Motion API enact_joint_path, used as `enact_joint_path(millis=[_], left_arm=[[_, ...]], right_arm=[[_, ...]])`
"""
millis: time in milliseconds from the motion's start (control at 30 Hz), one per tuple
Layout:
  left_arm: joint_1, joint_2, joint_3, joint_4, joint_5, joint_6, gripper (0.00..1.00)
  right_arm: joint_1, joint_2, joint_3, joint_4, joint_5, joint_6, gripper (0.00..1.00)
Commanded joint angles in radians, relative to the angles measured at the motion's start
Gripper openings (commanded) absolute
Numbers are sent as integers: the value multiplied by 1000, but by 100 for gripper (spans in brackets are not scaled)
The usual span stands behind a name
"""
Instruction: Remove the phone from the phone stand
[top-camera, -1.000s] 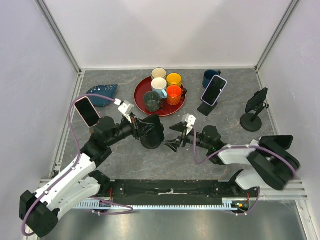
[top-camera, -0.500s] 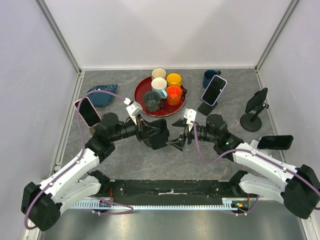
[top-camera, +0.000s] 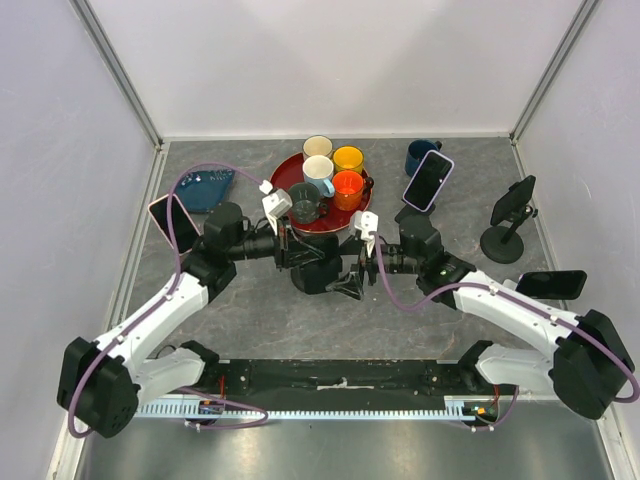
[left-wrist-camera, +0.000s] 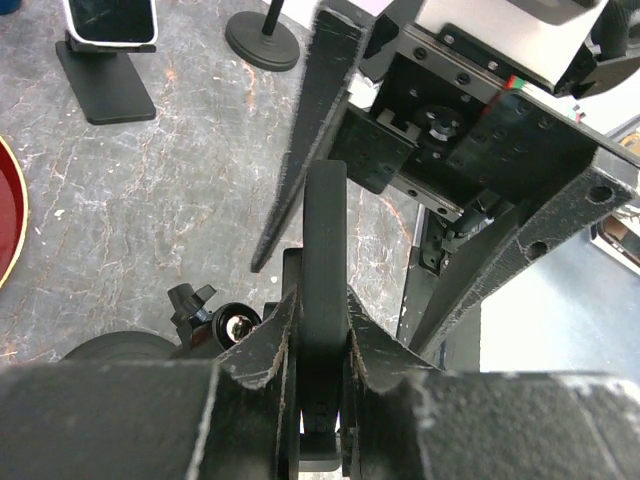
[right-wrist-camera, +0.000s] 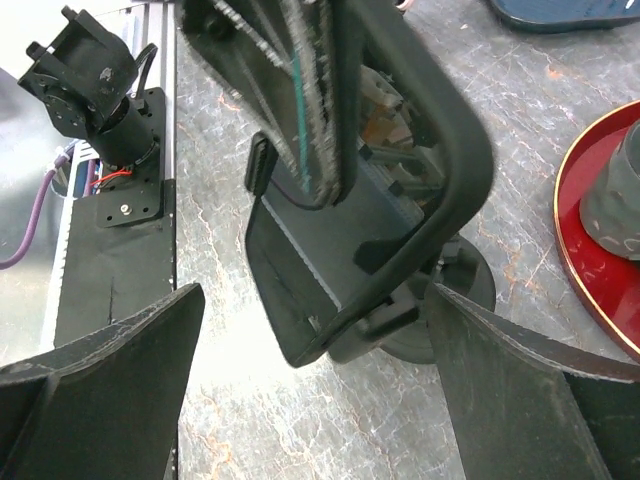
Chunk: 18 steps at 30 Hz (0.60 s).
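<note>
Noting position first: the phone sits tilted in the stand at mid-table, near the red tray of cups. The stand's round base looks to be resting on the surface.

Left gripper: jaws nearly together, pinching a thin dark slab edge-on. We read that slab as the phone's edge, though the cradle lies right against it and we cannot fully separate the two.

Right gripper: jaws spread as wide as they go, holding nothing, one finger on each side of the phone and stand, touching neither as far as we can see.

Risks as we judge them:
- The two grippers are crowded around one small object. The right fingers pass very close to the left jaws, so closing or shifting could knock finger on finger.
- If the right jaws close on the phone rather than on the stand, nothing pins the stand. It would lift along with the phone, or tip.
- The left pinch is narrow and on an edge. A pull against the cradle's clamp could make the phone slip or twist out.
- A dragged base could slide into the tray and jostle the cups.
</note>
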<state>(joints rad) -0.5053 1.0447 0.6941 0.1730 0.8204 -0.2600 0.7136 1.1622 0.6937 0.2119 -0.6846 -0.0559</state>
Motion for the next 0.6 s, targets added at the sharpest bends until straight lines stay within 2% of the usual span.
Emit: enact_joint_path(millis=[0,100,267,433,567], left_arm=[[71,67,110,85,184,28,2],[108,124,137,85,252,22,2],[140,196,128,102,286,16,3],[197,213,143,94,330,16,9],[206,235,174,57,344,39,14]], right_arm=[[-3,-15,55,34,31,19,98],[-6,-55,35,32,137,27,98],[-9,-171,-43,82,350,90,98],[-11,-266,-143,170,385,143,98],[-13,-274,-164,169,384,142,98]])
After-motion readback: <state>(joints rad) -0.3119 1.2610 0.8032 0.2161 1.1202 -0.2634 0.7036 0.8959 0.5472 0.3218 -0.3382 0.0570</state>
